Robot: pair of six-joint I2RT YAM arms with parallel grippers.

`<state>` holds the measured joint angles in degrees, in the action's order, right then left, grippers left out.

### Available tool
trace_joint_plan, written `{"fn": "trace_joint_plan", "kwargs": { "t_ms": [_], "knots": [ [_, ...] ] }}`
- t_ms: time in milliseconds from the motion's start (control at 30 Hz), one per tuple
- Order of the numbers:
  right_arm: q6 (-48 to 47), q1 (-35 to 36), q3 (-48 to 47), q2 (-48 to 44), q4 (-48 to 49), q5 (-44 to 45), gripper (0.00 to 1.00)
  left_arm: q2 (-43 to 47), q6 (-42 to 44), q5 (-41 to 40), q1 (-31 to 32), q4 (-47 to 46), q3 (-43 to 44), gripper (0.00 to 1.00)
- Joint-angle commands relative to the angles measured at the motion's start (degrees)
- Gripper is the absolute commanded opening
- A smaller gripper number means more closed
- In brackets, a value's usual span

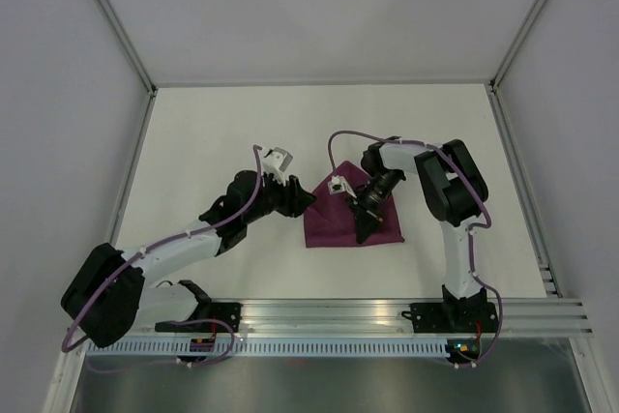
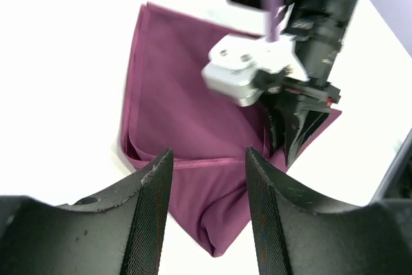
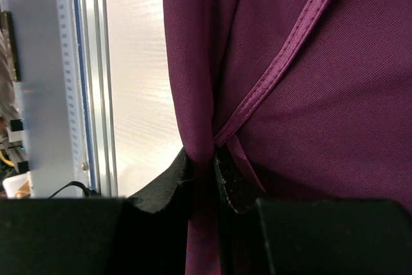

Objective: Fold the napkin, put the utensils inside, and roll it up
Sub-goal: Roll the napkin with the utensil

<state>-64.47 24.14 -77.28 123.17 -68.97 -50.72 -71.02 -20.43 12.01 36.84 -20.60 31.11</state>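
The purple-magenta napkin lies folded on the white table, mid-centre. My right gripper is shut on a pinch of the napkin's fabric near its hemmed edge, close over the cloth. My left gripper is open and empty, its fingers hovering just left of the napkin, above the folded corner. The right gripper also shows in the left wrist view, standing on the cloth. The knife is not in view.
An aluminium rail runs along the table's near edge and shows in the right wrist view. Grey walls enclose the table on the left, right and back.
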Motion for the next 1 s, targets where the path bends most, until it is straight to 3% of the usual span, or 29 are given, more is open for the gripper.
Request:
{"fn": "trace_joint_plan", "kwargs": {
  "t_ms": [0,200,467,667,967],
  "knots": [
    [-1.80,0.20,-1.91,3.82,0.16,4.40,0.06,4.73,9.67,-9.34,4.89,-3.31,-2.45,0.54],
    [-0.84,-0.59,-4.28,6.20,-1.08,3.70,0.06,5.55,24.27,-23.57,18.95,-2.69,-1.85,0.55],
    [0.39,-1.29,-4.46,6.81,-0.38,3.70,0.06,-11.73,35.79,-28.10,31.61,-3.22,4.99,0.56],
    [0.66,-1.64,-4.29,7.08,-0.29,4.05,0.06,-22.22,40.55,-26.34,35.32,-1.37,12.91,0.58],
    [0.75,-1.90,-4.46,7.43,-0.29,4.14,0.06,-29.87,42.75,-24.40,35.05,-2.86,15.03,0.59]
  ]
}}
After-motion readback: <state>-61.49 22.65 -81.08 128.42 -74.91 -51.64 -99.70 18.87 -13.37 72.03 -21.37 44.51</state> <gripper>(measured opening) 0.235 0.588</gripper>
